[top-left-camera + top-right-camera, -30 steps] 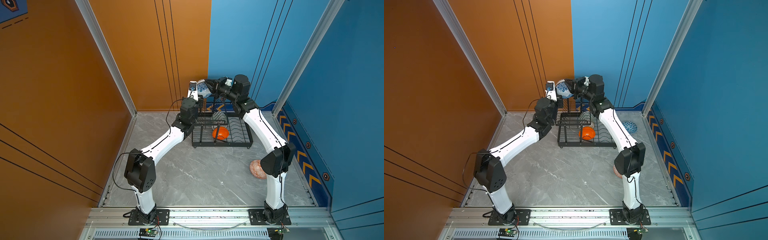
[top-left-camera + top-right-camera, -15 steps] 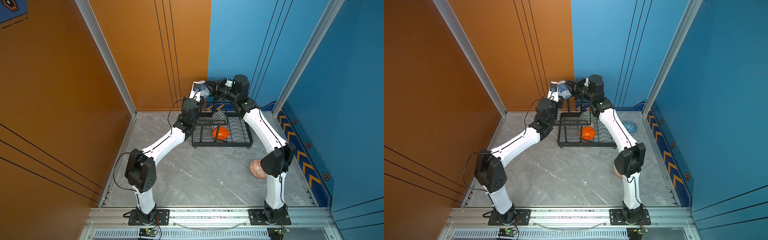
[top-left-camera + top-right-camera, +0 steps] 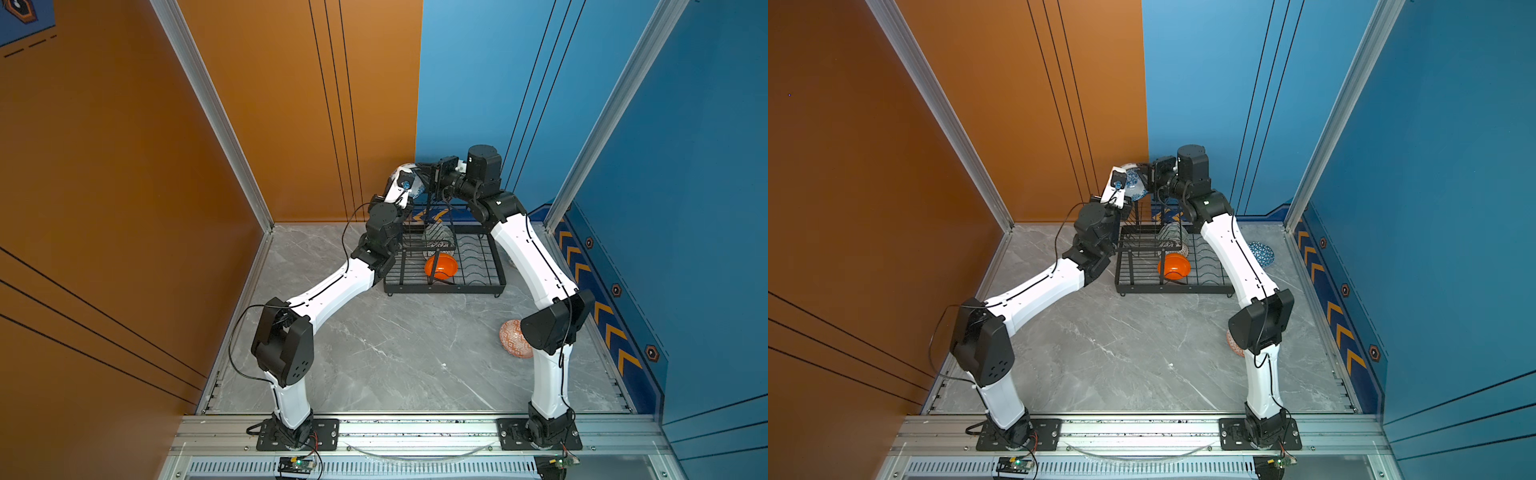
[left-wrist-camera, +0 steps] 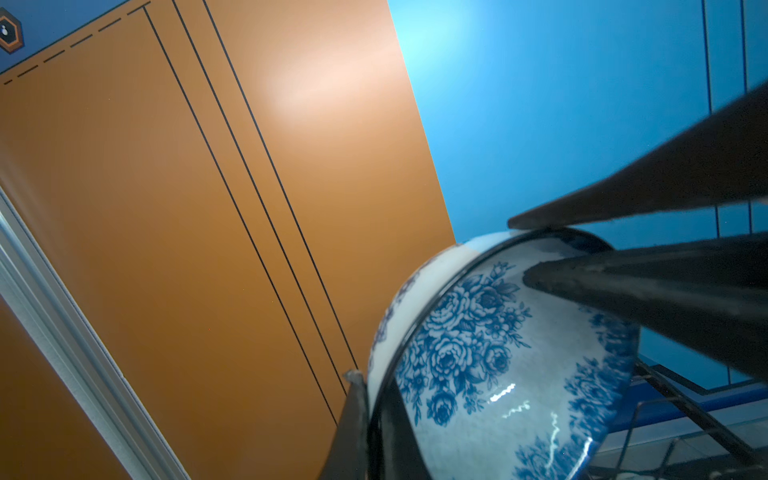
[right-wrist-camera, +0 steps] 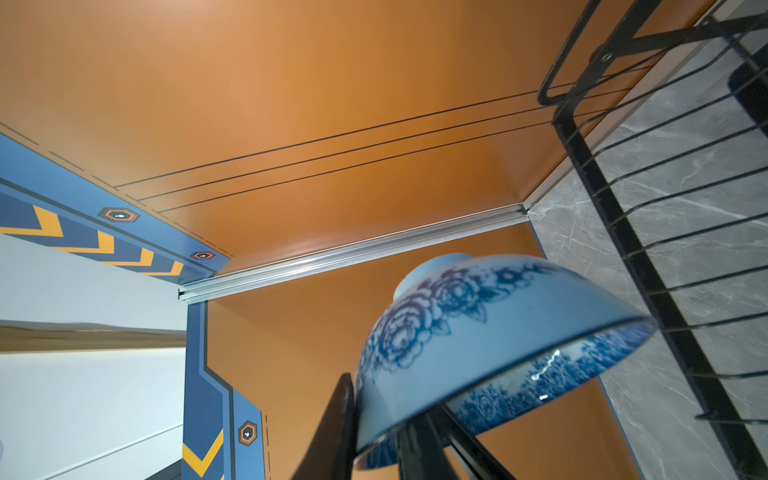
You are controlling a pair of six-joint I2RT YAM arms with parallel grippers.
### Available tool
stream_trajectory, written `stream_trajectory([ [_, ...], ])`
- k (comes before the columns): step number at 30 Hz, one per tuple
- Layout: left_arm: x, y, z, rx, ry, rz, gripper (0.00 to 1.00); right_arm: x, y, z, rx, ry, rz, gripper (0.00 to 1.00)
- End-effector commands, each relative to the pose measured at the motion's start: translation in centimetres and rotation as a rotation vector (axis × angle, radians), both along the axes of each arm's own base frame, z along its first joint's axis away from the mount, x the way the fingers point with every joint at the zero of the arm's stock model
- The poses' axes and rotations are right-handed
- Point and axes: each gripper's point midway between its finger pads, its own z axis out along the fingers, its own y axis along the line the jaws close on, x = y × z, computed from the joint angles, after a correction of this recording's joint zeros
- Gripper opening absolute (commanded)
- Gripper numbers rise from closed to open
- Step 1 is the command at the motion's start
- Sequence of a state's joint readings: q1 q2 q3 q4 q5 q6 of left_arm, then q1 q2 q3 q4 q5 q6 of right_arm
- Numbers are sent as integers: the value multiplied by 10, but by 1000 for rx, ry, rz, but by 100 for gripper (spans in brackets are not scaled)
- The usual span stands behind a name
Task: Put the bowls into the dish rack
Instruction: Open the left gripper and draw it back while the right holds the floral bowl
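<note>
— Where is the blue-floral bowl (image 3: 1136, 187)?

— Upper middle of both top views, held tilted in the air, above the dish rack (image 3: 465, 286) in the frame. My left pincer (image 4: 368, 395) is clamped tight on its rim. My right pincer (image 5: 376, 409) straddles another part of the rim, one finger outside and one inside. I cannot tell whether it is pressing.

— And further right?

— The orange bowl (image 3: 441, 266) stands on edge in the rack's base. The orange-red bowl (image 3: 512, 338) lies on the surface (image 3: 395, 353), lower right.
</note>
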State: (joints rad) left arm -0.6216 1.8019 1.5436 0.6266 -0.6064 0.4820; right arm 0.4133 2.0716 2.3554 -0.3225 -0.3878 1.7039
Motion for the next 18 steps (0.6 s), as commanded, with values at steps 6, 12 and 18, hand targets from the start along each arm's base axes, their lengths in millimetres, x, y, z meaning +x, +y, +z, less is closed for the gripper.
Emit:
stream_trajectory([
  [6,-39,-20,50,-49,-154,-108,0,25,3,-42,-29,93,-69,21],
  [12,-37,-24,51,-41,-158,-121,0,29,4,-37,-2,94,-77,25],
  [18,-35,-24,53,-42,-161,-120,0,30,7,-40,15,111,-78,29],
])
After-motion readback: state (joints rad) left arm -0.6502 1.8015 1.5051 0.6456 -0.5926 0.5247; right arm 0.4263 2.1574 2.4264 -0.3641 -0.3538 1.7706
